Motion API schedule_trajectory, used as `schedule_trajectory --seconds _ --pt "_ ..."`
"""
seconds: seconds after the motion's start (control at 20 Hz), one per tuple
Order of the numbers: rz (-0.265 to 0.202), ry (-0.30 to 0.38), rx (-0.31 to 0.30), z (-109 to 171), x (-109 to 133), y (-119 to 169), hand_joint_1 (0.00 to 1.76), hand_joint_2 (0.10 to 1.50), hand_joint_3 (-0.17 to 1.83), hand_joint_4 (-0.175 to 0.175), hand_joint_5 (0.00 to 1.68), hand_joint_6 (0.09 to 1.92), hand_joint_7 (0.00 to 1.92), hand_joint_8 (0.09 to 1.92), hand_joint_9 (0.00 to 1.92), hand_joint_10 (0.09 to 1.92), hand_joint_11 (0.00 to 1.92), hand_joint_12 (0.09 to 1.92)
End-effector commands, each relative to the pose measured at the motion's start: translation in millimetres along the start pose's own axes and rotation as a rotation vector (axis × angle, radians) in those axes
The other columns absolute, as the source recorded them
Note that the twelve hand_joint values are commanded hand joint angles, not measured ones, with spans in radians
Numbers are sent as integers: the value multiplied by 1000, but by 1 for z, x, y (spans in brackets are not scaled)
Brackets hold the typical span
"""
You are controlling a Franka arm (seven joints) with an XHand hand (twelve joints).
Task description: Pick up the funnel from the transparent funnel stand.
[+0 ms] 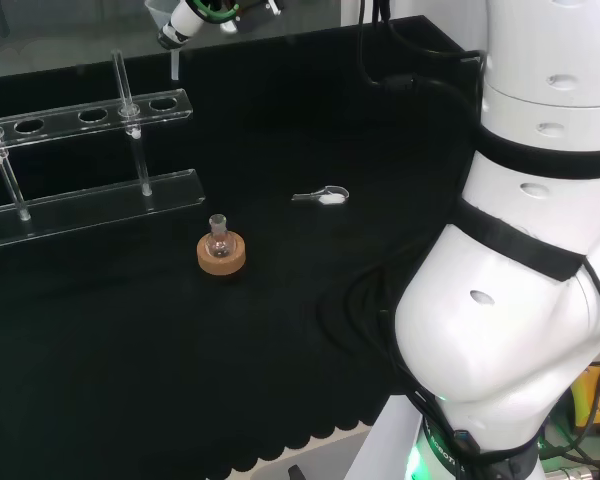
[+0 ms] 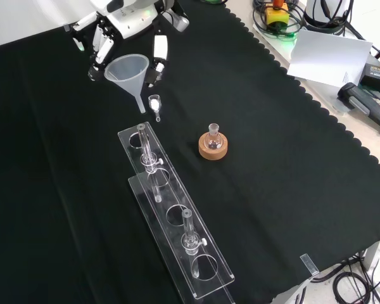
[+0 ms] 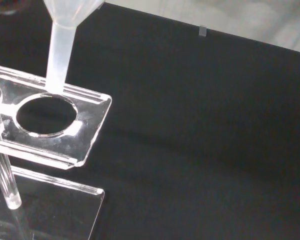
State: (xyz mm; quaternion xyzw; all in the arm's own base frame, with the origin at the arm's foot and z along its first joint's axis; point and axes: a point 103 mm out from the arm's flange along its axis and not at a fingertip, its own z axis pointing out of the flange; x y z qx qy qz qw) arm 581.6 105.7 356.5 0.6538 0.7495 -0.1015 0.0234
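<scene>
A clear plastic funnel [image 2: 128,66] hangs in the air, lifted off the transparent stand [image 2: 171,215], with the hand [image 2: 123,22] shut around its cone from above. In the front view its stem ends just beyond the stand's far end. In the head view the funnel [image 1: 164,18] and the hand [image 1: 195,14] are at the top edge, above the right end of the stand [image 1: 90,115]. The wrist view has the funnel stem [image 3: 60,50] close over the stand's end hole [image 3: 45,112], clear of it.
A small glass flask on a cork ring [image 2: 213,147] stands right of the stand in the front view. A spoon with white powder [image 2: 155,103] lies near the funnel's stem tip. Thin posts [image 2: 147,147] rise from the stand. Paper and devices [image 2: 329,57] lie past the cloth's scalloped edge.
</scene>
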Motion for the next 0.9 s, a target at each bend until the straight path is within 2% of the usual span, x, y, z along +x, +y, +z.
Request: schedule_trajectory --seconds 0.05,0.3,0.9 --pt "0 -2 -6 -2 0 -2 755 655 611 42 851 137 1178 446 978 329 0 1500" --pt "8 7 -23 -6 -2 -6 755 653 615 42 852 139 1180 448 979 327 0 1501" --pt "33 8 -17 -3 -1 -20 756 650 623 42 850 143 1177 448 980 321 0 1502"
